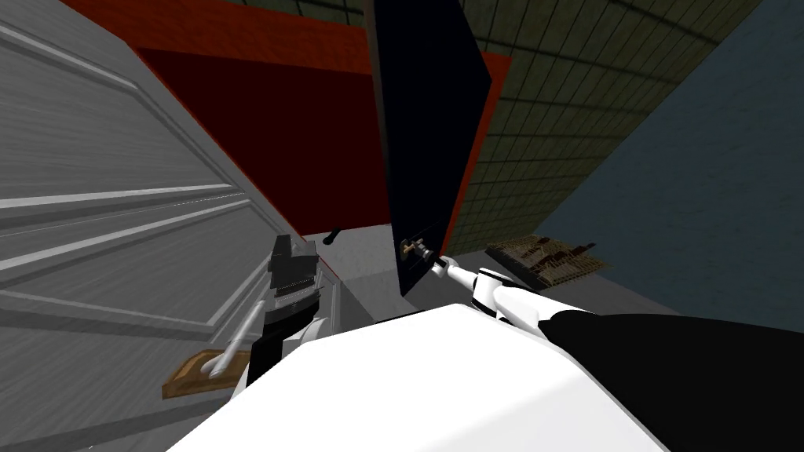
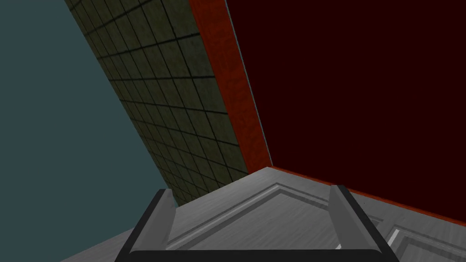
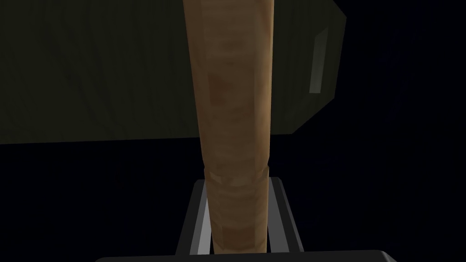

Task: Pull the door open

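The right gripper [image 1: 425, 253] is closed tight on the tan handle [image 3: 234, 113] of the dark blue door [image 1: 428, 118], with one finger pressed on each side of it. The door stands in the middle, just ahead, and it is swung a bit out from its red frame [image 1: 235, 31]. The left gripper [image 2: 252, 195] is open with nothing in it, held up close to a grey door [image 1: 102, 196] on the left side.

Right arm stretched forward, right claw [image 1: 422, 253] clamped tight (left claw [image 2: 250, 190] with fingers spread apart)
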Robot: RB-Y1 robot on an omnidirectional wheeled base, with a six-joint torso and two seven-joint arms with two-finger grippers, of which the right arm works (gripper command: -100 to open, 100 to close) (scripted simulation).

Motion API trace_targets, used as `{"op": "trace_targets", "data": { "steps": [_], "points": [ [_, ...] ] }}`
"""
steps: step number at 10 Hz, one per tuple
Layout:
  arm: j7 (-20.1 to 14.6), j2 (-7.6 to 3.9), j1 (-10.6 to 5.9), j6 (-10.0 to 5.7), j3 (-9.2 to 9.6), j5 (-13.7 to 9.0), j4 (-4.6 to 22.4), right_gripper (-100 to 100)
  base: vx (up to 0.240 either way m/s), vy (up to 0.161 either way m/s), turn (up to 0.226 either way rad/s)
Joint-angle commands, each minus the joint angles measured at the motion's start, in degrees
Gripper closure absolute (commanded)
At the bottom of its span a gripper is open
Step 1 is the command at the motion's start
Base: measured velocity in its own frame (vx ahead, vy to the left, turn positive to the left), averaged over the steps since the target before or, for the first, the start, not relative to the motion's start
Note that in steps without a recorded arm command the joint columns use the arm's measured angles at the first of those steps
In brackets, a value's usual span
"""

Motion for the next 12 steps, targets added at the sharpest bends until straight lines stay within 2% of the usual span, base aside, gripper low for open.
{"op": "trace_targets", "data": {
  "steps": [1,7,8,9,12],
  "points": [
    [-1.2,-1.15,0.45,-1.81,0.99,-0.4,0.8,100,-0.121,-0.015,0.225],
    [-5.1,-5.42,1.06,-8.44,3.73,-2.2,5.0,100,-0.099,-0.039,0.156],
    [-5.1,-5.42,1.06,-8.44,3.73,-2.2,5.0,100,-0.063,-0.036,0.053],
    [-6.6,-6.98,1.28,-10.86,4.72,-2.8,6.5,100,-0.099,-0.064,0.203],
    [-8.5,-9.15,1.59,-14.24,6.11,-3.7,8.6,100,-0.122,-0.072,0.201]
  ]
}}
